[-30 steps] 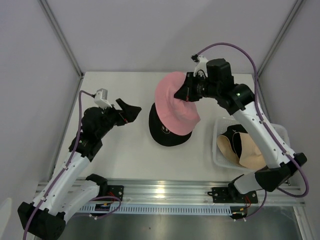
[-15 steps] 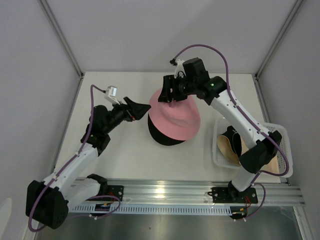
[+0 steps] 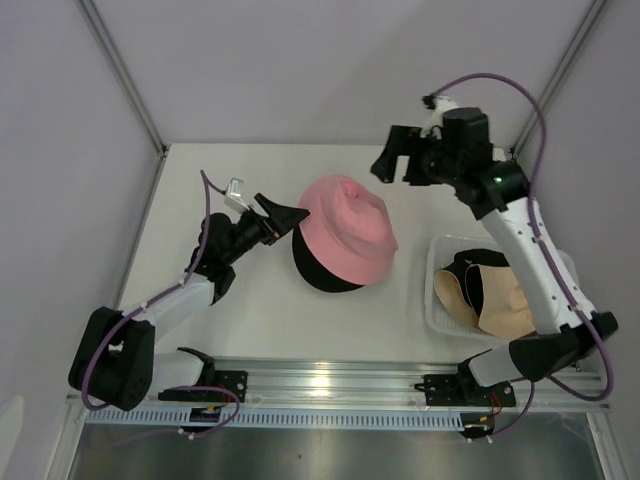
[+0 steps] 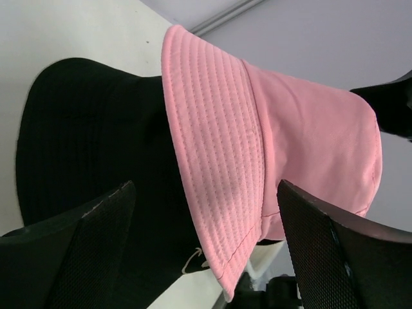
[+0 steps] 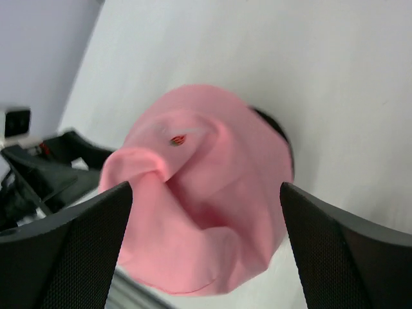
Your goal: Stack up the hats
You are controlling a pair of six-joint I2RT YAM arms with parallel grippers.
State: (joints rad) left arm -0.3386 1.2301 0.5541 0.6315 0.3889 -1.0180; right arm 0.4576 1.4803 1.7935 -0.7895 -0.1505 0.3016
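A pink hat (image 3: 347, 228) lies crumpled over a black hat (image 3: 318, 272) at the table's middle; only the black hat's near-left brim shows. My left gripper (image 3: 292, 218) is open at the stack's left edge. In the left wrist view the pink hat's stitched brim (image 4: 215, 154) and the black hat (image 4: 84, 129) sit between its wide-apart fingers (image 4: 96, 225). My right gripper (image 3: 393, 170) is open, raised behind and right of the stack, holding nothing. Its wrist view looks down on the pink hat (image 5: 206, 193), with a sliver of the black hat (image 5: 278, 134) beyond it.
A white mesh basket (image 3: 438, 312) stands at the right, holding a beige hat (image 3: 497, 305) and another black hat (image 3: 470, 264). The metal rail (image 3: 330, 380) with the arm bases runs along the near edge. Grey walls close in the table's back and sides.
My right gripper opened, let go of the pink hat and drew back to the right. The pink hat settled on the black one. My left gripper reached right to the stack's edge.
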